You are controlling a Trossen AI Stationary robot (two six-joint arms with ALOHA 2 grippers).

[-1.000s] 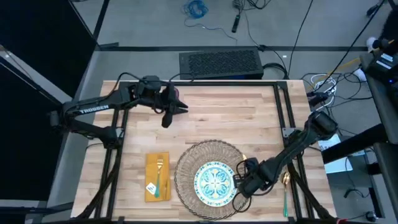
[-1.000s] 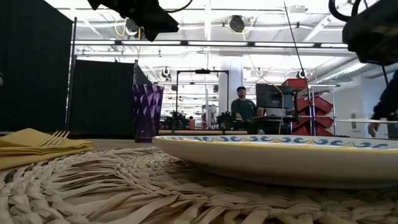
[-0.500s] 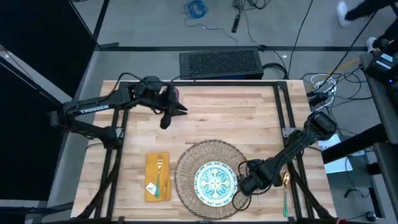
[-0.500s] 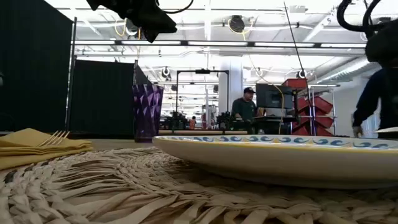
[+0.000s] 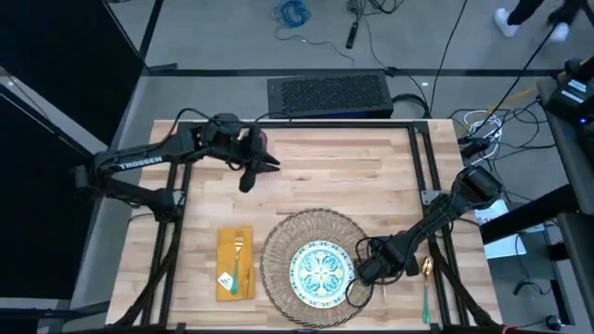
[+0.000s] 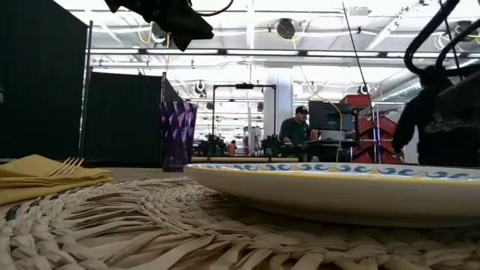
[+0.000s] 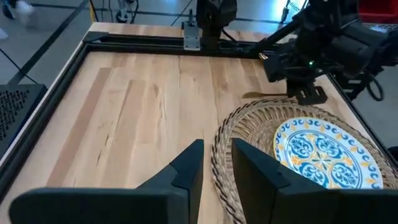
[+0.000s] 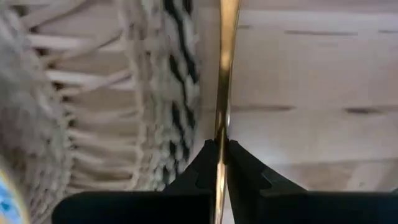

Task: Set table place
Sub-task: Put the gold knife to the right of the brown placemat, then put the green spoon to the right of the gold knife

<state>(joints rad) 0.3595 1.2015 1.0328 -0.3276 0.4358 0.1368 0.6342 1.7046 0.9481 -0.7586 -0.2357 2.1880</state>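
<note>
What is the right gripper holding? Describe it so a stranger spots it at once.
On the wooden table, find the round woven mat. At its right edge the right gripper is shut on a slim gold cutlery piece. Its visible part is plain gold, unlike the teal-handled spoon lying farther right.

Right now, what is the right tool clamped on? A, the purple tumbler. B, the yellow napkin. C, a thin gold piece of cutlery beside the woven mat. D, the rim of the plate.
C: the right wrist view shows the right tool shut on a gold piece of cutlery over bare table, beside the woven mat.
</note>
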